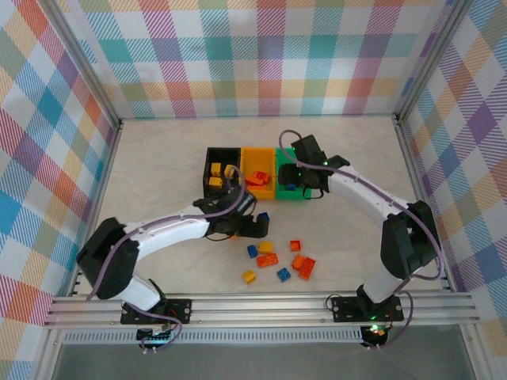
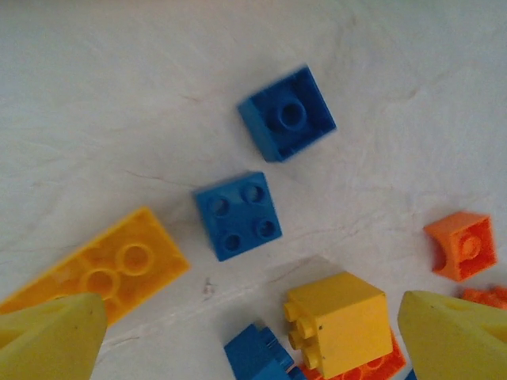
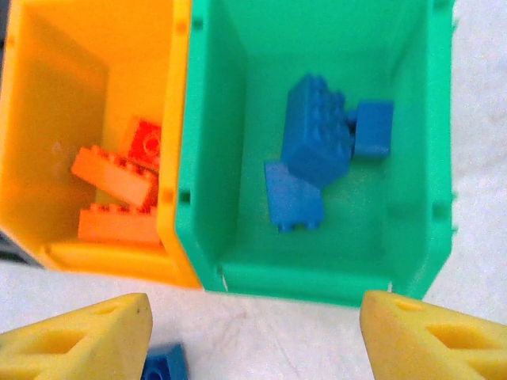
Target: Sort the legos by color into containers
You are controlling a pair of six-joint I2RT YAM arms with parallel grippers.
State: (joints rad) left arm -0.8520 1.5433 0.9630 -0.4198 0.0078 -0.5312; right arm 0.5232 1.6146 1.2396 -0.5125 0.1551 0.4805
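Three containers stand joined in a row: black (image 1: 211,155), orange-yellow (image 1: 257,195) and green (image 1: 289,197). The green bin (image 3: 317,281) holds three blue legos (image 3: 317,142). Orange-red legos (image 3: 119,178) lie in the orange-yellow bin (image 3: 170,158), and yellow legos (image 1: 215,174) in the black one. My right gripper (image 3: 257,340) hovers open and empty over the green bin's near wall. My left gripper (image 2: 253,340) is open above loose legos on the table: a yellow brick (image 2: 337,321) between its fingers, two blue bricks (image 2: 238,214) beyond, and a flat yellow one (image 2: 103,265).
More loose legos (image 1: 277,260) in blue, orange-red and yellow are scattered on the table in front of the bins. A blue brick (image 3: 162,368) lies by the bins' near edge. Checked walls enclose the table on three sides.
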